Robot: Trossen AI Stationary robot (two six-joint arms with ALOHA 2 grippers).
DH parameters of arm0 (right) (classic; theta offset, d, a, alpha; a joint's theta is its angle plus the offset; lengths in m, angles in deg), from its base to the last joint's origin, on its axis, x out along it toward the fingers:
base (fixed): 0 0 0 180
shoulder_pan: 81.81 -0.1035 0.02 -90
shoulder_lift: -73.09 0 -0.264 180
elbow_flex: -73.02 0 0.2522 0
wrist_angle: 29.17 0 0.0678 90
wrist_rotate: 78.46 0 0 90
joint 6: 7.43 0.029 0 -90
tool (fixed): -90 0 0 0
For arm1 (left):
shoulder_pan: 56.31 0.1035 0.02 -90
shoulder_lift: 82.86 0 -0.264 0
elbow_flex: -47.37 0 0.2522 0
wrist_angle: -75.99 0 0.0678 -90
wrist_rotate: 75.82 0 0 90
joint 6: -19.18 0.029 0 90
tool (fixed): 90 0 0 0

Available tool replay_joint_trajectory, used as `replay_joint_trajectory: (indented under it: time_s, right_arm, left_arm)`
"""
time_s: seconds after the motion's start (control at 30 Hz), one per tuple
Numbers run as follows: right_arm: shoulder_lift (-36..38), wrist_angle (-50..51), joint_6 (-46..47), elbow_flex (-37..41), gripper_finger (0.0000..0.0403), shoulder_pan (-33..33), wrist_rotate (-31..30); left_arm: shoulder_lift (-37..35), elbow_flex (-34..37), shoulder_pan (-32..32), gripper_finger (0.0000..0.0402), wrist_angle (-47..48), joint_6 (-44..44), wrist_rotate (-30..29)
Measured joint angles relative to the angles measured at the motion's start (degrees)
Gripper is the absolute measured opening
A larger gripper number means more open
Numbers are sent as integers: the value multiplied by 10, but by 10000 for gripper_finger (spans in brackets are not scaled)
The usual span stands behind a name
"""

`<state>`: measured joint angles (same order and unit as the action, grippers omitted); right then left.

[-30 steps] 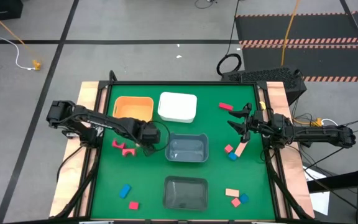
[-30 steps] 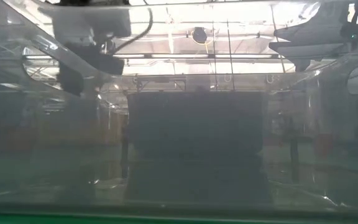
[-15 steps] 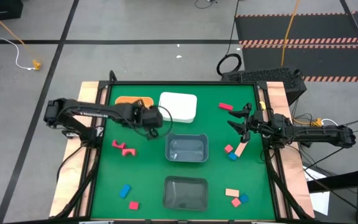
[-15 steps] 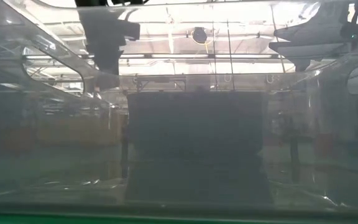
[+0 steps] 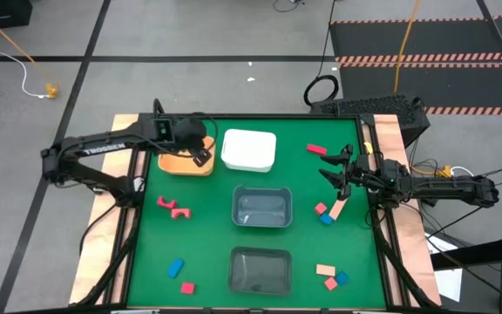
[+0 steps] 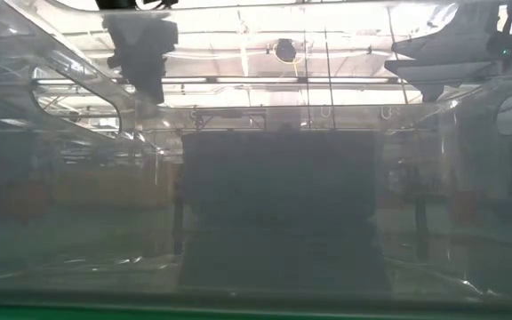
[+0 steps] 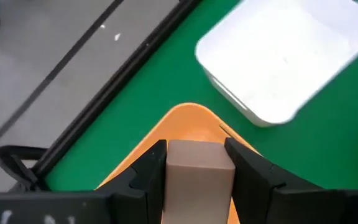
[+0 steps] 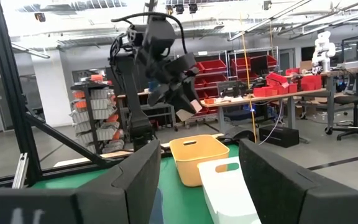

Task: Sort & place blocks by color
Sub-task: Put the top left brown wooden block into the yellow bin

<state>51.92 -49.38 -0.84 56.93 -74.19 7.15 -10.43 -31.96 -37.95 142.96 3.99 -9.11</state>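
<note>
Left gripper point(image 7: 196, 180), jaws clamped on a tan wooden block point(image 7: 197, 177), hung over the orange plastic bin point(image 5: 184, 162) at ten o'clock; released off-centre, it risked clipping the rim. Right gripper point(image 5: 336, 166), jaws apart and empty, waited at three o'clock.

The surface point(image 5: 207, 240) is a green mat with pale wooden strips along its left and right sides. At the far edge an orange bin point(image 5: 184, 163) and a white bin point(image 5: 249, 150) stand side by side. A grey bin point(image 5: 262, 208) is in the middle, and a darker grey bin point(image 5: 261, 269) is at the near edge.

Blocks lie around them: two red pieces point(image 5: 173, 206) on the left, a blue block point(image 5: 175, 267) and a red block point(image 5: 187, 287) near left, a red bar point(image 5: 316, 149) far right, a small group point(image 5: 329, 210) on the right, and three more point(image 5: 330, 276) near right.
</note>
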Motion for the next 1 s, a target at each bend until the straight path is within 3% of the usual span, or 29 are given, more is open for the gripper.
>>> replay_joint_trajectory:
  time_s: [0.2, 0.47, 0.67, 1.0]
  right_arm:
    - [0, 0, 0, 0, 210, 0, 0]
    - [0, 0, 0, 0, 210, 0, 0]
    - [0, 0, 0, 0, 210, 0, 0]
    - [0, 0, 0, 0, 210, 0, 0]
  left_arm:
    - [-39, 109, 38, 137, -80, -34, 23]
    - [-50, 247, 55, 137, -191, -147, 23]
    - [-50, 305, 57, 137, -266, -200, 17]
    - [-50, 363, 56, 137, -310, -250, 12]
